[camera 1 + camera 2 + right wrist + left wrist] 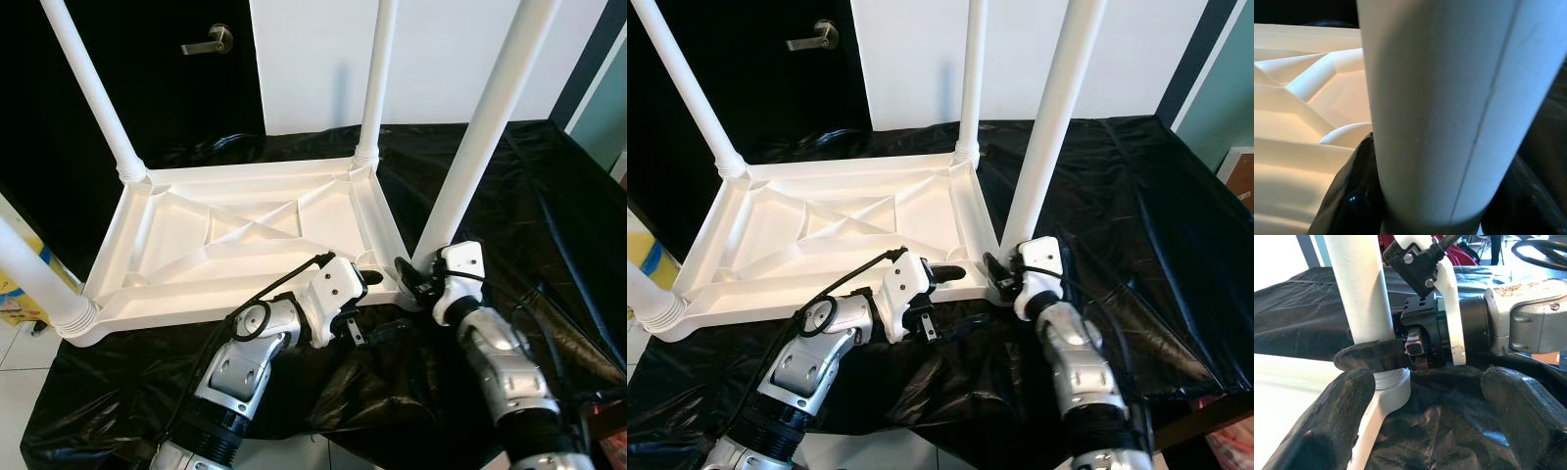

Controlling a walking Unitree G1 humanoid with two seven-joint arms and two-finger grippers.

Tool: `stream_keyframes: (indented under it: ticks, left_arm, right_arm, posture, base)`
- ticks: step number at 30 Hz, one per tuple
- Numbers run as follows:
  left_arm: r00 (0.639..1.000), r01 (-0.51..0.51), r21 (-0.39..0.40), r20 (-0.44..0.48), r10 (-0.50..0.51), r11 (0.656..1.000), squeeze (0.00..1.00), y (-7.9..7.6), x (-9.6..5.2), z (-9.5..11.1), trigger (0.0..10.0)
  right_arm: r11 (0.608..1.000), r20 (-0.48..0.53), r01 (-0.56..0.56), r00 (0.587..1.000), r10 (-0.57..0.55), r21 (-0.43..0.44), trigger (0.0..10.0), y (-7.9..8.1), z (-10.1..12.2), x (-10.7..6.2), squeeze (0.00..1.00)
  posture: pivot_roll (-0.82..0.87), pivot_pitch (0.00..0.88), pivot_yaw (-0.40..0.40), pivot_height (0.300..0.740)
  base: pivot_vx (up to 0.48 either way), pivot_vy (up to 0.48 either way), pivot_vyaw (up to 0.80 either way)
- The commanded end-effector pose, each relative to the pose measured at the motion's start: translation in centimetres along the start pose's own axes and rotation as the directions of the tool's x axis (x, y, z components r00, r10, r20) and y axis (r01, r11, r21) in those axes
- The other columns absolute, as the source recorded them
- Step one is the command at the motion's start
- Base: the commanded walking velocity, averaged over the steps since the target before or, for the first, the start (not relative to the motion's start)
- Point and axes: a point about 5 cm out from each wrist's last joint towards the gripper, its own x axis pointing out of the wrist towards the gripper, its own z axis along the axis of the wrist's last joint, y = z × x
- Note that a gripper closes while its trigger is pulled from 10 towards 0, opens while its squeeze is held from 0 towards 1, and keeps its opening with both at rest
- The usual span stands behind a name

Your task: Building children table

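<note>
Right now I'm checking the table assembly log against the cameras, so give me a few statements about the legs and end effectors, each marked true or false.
1. The white tabletop lies upside down on the black sheet. True.
2. Only two legs stand in its corners. False: four legs are up.
3. The right end effector is shut on the near right leg at its base. True.
4. The left end effector grips the far left leg. False: it is open, beside the near right corner.
5. A door handle shows behind. True.

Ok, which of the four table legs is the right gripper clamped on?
The near right leg: right gripper grips its base; the others stand free.
</note>
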Motion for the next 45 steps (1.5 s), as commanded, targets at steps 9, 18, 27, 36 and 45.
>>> stream_keyframes:
  ticks: [9, 18, 27, 36, 45]
  left_arm:
    - [0.997, -0.077, 0.005, -0.013, 0.077, 0.997, 0.0, 0.4, 0.2, -0.2, 10.0]
    - [0.997, -0.074, 0.009, -0.017, 0.074, 0.997, 0.0, 0.3, 0.1, -0.3, 10.0]
    - [0.997, -0.08, 0.006, -0.015, 0.08, 0.997, 0.0, 0.1, 0.2, -0.3, 10.0]
    - [0.996, -0.085, 0.002, -0.012, 0.085, 0.996, 0.0, 0.1, 0.2, -0.3, 10.0]
    - [0.997, -0.083, 0.002, -0.01, 0.083, 0.997, 0.0, 0.1, 0.2, -0.2, 10.0]
  right_arm:
    - [0.962, -0.06, 0.268, 0.962, -0.266, 0.043, 10.0, 1.1, -1.7, -0.7, 0.0]
    - [0.962, -0.057, 0.262, 0.965, -0.258, 0.08, 10.0, 2.7, -1.1, -1.0, 0.0]
    - [0.96, -0.046, 0.271, 0.962, -0.268, 0.069, 10.0, 2.9, -0.8, -0.9, 0.0]
    - [0.952, 0.007, 0.298, 0.954, -0.3, 0.065, 10.0, 2.3, 0.0, -1.1, 0.48]
    - [0.964, 0.055, 0.252, 0.965, -0.257, 0.083, 10.0, 1.9, 0.6, -1.6, 1.0]
  posture:
    - [-0.13, 0.0, -0.006, 0.74]
    - [-0.12, 0.0, -0.015, 0.74]
    - [-0.12, 0.0, -0.024, 0.74]
    - [-0.12, 0.0, -0.026, 0.74]
    - [-0.13, 0.0, -0.025, 0.74]
  base:
    - [0.0, 0.0, 0.0]
    - [0.0, 0.0, 0.0]
    - [0.0, 0.0, 0.0]
    - [0.0, 0.0, 0.0]
    - [0.0, 0.0, 0.0]
